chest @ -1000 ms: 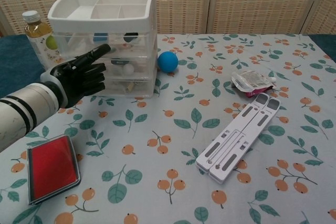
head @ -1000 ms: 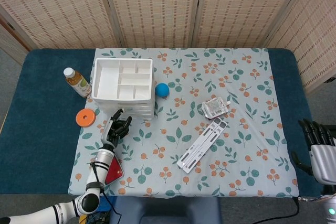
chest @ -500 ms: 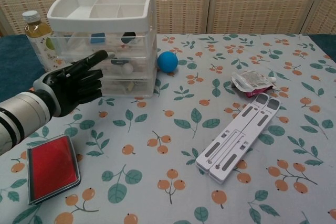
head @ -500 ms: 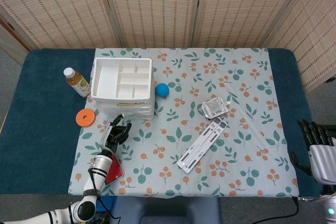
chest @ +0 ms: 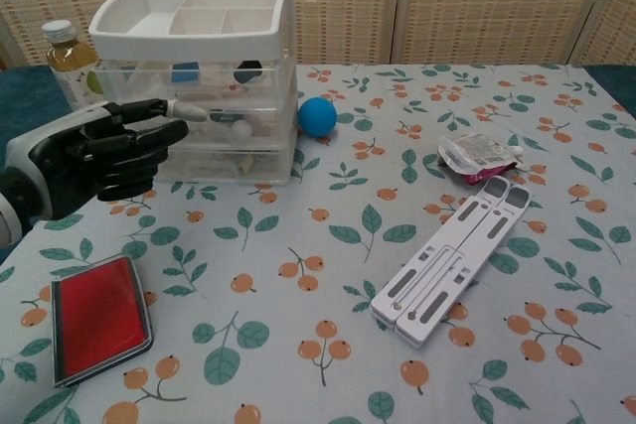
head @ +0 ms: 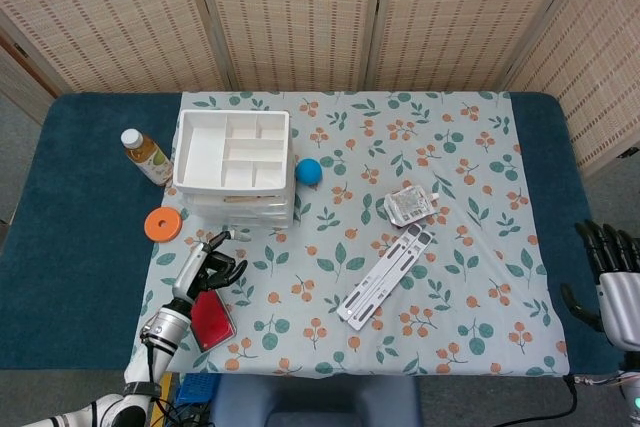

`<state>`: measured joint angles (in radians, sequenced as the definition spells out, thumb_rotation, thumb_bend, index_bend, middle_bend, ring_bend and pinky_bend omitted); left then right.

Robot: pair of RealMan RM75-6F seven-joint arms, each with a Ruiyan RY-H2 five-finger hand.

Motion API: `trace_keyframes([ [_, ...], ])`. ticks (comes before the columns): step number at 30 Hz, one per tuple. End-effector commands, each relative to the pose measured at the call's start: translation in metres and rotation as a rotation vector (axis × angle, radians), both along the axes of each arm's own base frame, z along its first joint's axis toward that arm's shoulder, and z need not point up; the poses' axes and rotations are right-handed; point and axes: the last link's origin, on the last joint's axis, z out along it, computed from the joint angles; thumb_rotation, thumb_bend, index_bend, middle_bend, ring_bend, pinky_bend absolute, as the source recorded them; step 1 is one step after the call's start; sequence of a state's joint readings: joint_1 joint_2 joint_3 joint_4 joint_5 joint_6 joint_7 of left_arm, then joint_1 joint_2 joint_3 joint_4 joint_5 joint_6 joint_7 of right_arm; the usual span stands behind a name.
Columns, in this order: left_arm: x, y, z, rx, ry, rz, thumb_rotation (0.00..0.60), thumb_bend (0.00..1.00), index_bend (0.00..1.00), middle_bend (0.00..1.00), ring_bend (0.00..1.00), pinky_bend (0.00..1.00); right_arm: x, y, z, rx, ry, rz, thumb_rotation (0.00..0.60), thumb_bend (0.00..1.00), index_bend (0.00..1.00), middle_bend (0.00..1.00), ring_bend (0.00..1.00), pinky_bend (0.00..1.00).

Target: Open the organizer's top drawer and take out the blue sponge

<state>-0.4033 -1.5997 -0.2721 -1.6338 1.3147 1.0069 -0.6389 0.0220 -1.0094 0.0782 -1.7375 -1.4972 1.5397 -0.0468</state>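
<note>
The white organizer [head: 235,162] [chest: 199,76] stands at the back left, its clear top drawer slightly out from the frame. Through the top drawer's front a small blue sponge [chest: 184,71] shows. My left hand [head: 205,265] [chest: 99,156] hovers in front of the organizer's left side, a little off it. Its fingers are curled with one finger stretched toward the drawers, and it holds nothing. My right hand [head: 612,269] hangs at the table's far right edge with its fingers spread and empty.
A blue ball [head: 309,171] [chest: 318,116] lies right of the organizer. A drink bottle [head: 146,155] and an orange disc [head: 163,224] sit to its left. A red case [chest: 97,317], a white folding stand [chest: 452,265] and a pouch [chest: 477,156] lie on the floral cloth.
My left hand has drawn back from the organizer's front toward the near left. The top drawer has come out slightly. My right hand has stayed at about the same height.
</note>
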Motion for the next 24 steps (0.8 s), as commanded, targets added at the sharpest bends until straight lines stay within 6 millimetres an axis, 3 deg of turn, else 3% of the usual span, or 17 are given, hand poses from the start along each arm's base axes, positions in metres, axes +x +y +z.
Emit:
trace_keyframes([
  [1, -0.008, 0.001, 0.021, 0.107, 0.224, -0.122, 0.600, 0.32, 0.32, 0.96, 1.00, 1.00, 0.001, 0.000, 0.000, -0.001, 0.001, 0.002, 0.600, 0.39, 0.00, 0.04, 0.00, 0.02],
  [7, -0.015, 0.013, 0.044, 0.250, 0.479, -0.206, 0.600, 0.32, 0.27, 0.96, 1.00, 1.00, 0.001, -0.001, -0.001, 0.005, 0.000, 0.003, 0.600, 0.39, 0.00, 0.04, 0.00, 0.02],
  [13, -0.015, 0.024, 0.059, 0.319, 0.545, -0.199, 0.600, 0.32, 0.26, 0.96, 1.00, 1.00, -0.001, -0.002, -0.003, 0.010, -0.004, 0.000, 0.600, 0.39, 0.00, 0.04, 0.00, 0.02],
  [24, -0.014, 0.039, 0.061, 0.317, 0.658, -0.215, 0.600, 0.32, 0.23, 0.96, 1.00, 1.00, -0.005, -0.001, -0.002, 0.006, -0.009, -0.004, 0.600, 0.39, 0.00, 0.04, 0.00, 0.02],
])
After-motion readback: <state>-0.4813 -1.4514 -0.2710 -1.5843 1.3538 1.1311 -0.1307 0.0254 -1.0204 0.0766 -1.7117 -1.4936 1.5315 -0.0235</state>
